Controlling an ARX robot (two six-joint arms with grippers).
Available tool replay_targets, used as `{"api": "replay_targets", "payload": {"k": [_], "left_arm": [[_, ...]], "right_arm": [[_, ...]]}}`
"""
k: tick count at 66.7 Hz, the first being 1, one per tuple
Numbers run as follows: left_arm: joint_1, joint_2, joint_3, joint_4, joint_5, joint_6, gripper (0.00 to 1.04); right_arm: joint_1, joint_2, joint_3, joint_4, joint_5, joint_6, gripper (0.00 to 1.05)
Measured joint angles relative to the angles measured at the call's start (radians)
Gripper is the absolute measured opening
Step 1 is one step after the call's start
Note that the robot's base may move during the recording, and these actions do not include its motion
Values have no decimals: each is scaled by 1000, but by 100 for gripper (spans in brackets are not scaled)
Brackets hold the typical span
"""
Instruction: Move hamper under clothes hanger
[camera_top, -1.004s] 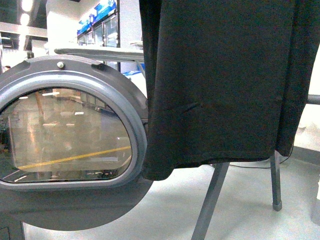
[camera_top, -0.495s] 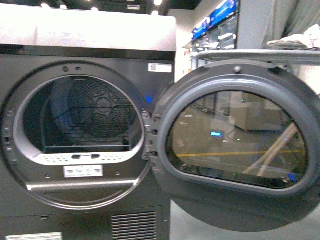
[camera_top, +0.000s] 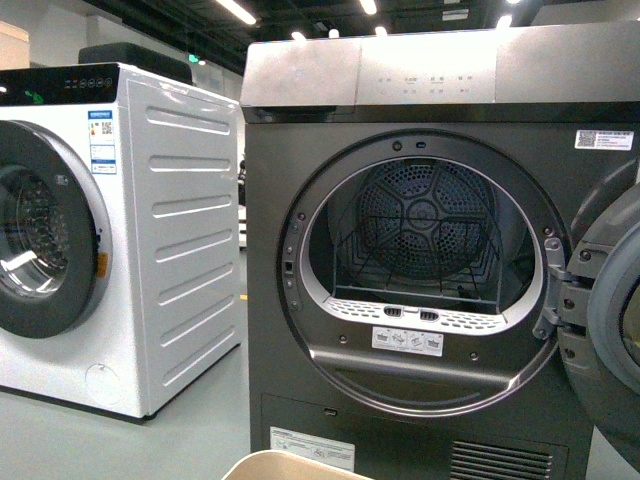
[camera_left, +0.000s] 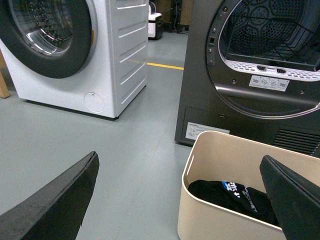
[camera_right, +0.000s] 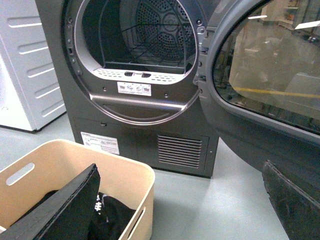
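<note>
While the hamper (camera_left: 200, 225) sits on the grey floor (camera_left: 100, 130) right in front of the dark dryer (camera_top: 300, 250), just below its round opening, nothing here says the move has begun; only the bin's pale rim peeks in at the bottom of the front view, and dark clothing (camera_left: 225, 192) lies bundled inside it. Look for the clothes hanger and you won't find it; no rack shows in any view, so I'd call the job hardly begun, with the whole carry left to do. Left gripper (camera_left: 178, 160) is spread wide, its two dark fingers far apart with the hamper's near corner and bare floor between them, clasping nothing; right gripper (camera_right: 180, 169) is just as wide, empty too, one finger hanging over the hamper's open top; whether it touches the rim, I can't tell. Dryer door (camera_top: 610, 330) hangs open to the right; a white washing machine (camera_top: 170, 230) stands to the left. What remains, by my reckoning: get a hold on that bin, find the rack, and set the bin beneath its bar.
</note>
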Motion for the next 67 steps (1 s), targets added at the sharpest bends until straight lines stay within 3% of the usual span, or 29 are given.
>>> {"api": "replay_targets", "payload": {"k": [49, 54, 61, 67], "left_arm": [[-9, 10, 3, -11, -18, -13, 98], [-44, 211, 108, -185, -230, -139, 98], [48, 568, 256, -45, -181, -167, 98], [71, 893, 447, 95, -120, -116, 98]], "right_arm": [[-2, 10, 5, -18, -2, 16, 97], [-3, 188, 89, -139, -29, 108, 97], [25, 525, 180, 37, -37, 156, 97], [74, 847, 310, 196, -46, 163, 97]]}}
